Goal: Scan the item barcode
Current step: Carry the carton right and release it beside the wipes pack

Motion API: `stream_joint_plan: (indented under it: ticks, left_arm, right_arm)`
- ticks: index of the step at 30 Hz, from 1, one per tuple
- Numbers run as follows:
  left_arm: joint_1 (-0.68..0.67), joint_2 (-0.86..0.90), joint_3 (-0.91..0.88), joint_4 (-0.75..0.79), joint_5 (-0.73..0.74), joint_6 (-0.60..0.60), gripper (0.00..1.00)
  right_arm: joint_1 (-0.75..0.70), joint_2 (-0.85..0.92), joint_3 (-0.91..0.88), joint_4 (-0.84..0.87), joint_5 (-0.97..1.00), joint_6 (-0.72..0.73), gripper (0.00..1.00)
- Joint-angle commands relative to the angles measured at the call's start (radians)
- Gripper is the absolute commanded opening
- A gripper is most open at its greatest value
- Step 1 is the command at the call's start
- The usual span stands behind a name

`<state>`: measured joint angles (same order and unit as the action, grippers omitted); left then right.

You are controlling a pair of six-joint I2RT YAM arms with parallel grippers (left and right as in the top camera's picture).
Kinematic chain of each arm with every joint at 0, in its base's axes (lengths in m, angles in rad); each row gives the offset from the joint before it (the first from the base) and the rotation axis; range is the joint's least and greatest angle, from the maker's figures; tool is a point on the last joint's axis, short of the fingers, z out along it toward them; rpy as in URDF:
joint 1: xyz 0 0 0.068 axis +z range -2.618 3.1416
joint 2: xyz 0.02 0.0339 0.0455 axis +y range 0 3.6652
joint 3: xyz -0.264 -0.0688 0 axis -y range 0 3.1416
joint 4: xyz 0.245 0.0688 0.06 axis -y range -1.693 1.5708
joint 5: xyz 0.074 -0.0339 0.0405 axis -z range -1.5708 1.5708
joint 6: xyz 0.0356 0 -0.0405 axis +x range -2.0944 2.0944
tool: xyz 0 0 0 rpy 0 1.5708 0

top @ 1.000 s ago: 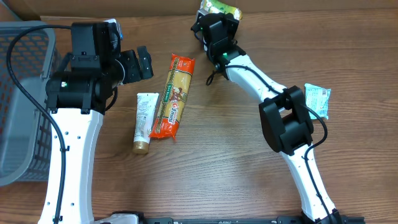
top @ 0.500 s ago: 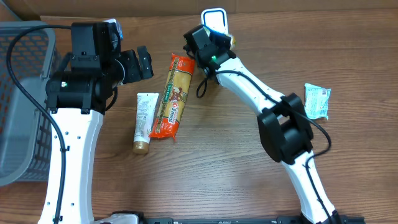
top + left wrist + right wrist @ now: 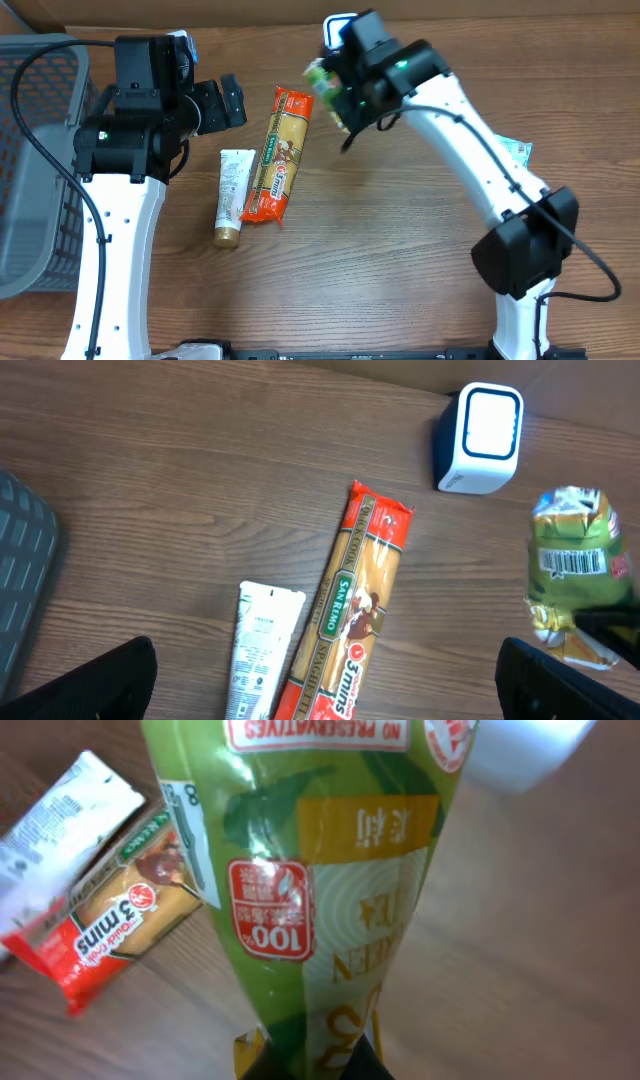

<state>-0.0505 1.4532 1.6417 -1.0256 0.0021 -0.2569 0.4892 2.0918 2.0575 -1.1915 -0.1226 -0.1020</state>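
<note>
While the right gripper (image 3: 342, 98) clamps the green packet (image 3: 572, 575) just beside the scanner (image 3: 480, 425), presenting seems over; next the packet must be set down by the teal one; left gripper (image 3: 228, 100) hangs open

White links (image 3: 125, 230), black joints (image 3: 125, 140), black left hand (image 3: 235, 100), looping black cables (image 3: 100, 250).

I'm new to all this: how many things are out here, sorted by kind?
Packets: 3 (green packet, pasta packet, small teal packet)
Tubes: 1 (white tube)
Scanners: 1 (white scanner)
Baskets: 1 (grey basket)
Total: 6
</note>
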Motion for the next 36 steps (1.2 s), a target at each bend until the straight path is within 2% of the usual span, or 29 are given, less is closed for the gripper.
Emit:
stream_joint_plan:
  ticks: [1, 4, 11, 19, 24, 27, 31, 36]
  left_arm:
    - [-0.002, 0.000, 0.008, 0.001, -0.013, -0.013, 1.00]
    - [-0.002, 0.000, 0.008, 0.001, -0.013, -0.013, 1.00]
    - [-0.002, 0.000, 0.008, 0.001, -0.013, -0.013, 1.00]
    - [-0.002, 0.000, 0.008, 0.001, -0.013, -0.013, 1.00]
    - [-0.002, 0.000, 0.008, 0.001, -0.013, -0.013, 1.00]
    - [-0.002, 0.000, 0.008, 0.001, -0.013, -0.013, 1.00]
    - [-0.002, 0.000, 0.008, 0.001, -0.013, -0.013, 1.00]
    - [-0.002, 0.000, 0.008, 0.001, -0.013, -0.013, 1.00]
  right_arm:
    - [-0.082, -0.003, -0.103, -0.015, -0.121, 0.238, 0.04]
    - [-0.146, -0.003, -0.182, -0.015, -0.113, 0.351, 0.04]
    - [-0.370, -0.003, -0.251, -0.128, 0.047, 0.928, 0.04]
    - [-0.580, -0.003, -0.252, -0.210, 0.093, 1.180, 0.04]
    - [-0.623, -0.003, -0.252, -0.196, 0.104, 1.263, 0.05]
    - [-0.619, -0.003, -0.252, -0.182, 0.106, 1.266, 0.14]
    - [-0.594, -0.003, -0.252, -0.181, 0.134, 1.262, 0.54]
    - [-0.566, -0.003, -0.243, -0.175, 0.157, 1.191, 0.56]
